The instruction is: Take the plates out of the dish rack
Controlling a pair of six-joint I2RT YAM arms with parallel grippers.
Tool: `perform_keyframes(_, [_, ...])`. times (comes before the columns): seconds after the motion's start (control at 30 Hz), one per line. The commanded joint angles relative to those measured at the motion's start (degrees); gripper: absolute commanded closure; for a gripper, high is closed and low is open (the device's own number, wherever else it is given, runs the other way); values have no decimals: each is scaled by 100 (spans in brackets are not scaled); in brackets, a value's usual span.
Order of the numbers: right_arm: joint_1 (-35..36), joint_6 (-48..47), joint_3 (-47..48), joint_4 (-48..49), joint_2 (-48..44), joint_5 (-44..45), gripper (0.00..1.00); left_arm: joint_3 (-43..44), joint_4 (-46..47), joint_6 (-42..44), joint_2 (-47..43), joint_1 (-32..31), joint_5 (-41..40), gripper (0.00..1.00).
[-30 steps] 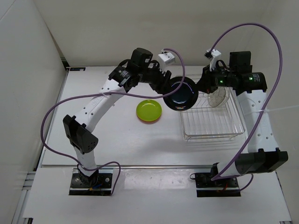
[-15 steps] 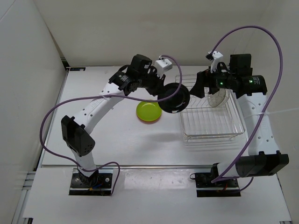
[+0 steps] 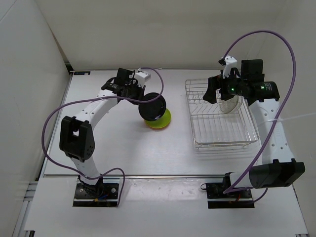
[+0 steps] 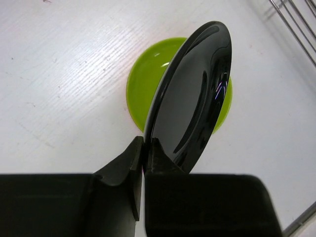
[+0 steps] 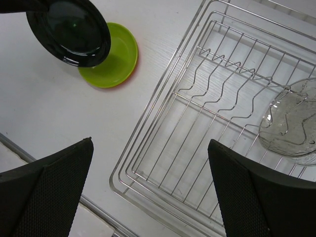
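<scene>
Left wrist view: the left gripper [image 4: 143, 148] has its fingers [image 4: 123, 168] pressed tight on the rim of the black plate [image 4: 192, 108], pinching it edge-on and steeply tilted.
Below the fingers: the green plate [image 4: 143, 89] lies flat on the table, directly under the black one; I cannot tell whether the two touch yet.
Under the green: the right wrist view shows a thin orange edge [image 5: 126, 79] peeking out, so the orange plate seems to sit at the bottom of the stack.
What has changed: a second ago the black plate was held by the left edge of the dish rack [image 3: 222, 143]. Now the left arm has swung it clear and over the stack, well apart from the rack.
What that means: three plates are out or nearly out. The black one only needs levelling and letting go.
Right gripper [image 5: 150, 197]: its fingers [image 5: 49, 197] are spread wide with nothing between them, hovering over the rack about where they were.
Left in the rack: the clear plate [image 5: 291, 128] alone, leaning against the wire at the far right end.
In the way: nothing lies between the black plate and the stack. Its tilt is the worry, since a drop at this angle could make it slide off the green.
Around: the bare white table [image 3: 123, 148] and purple cables [image 3: 54, 118] looping from both arms, clear of the plates.
</scene>
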Motion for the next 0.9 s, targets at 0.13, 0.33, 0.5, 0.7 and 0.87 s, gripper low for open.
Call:
perform_keyframes(0.13, [2,-9,-125,189,-125,109,0,522,372,-156,523,176,768,89])
perform_keyframes(0.33, [2,-9,-126,189,-125,109,0,734,240,-209,902,176,954,89])
perform_keyframes(0.5, [2,-62,-257,189,-230,241,0,848,240,-262,1087,238,1024,89])
perform_keyframes(0.7, [2,-62,-573,303,-397,364,0,901,187,-323,1201,238,1024,72])
perform_keyframes(0.87, [2,-62,-574,303,-397,417,0,954,135,-323,1324,238,963,69])
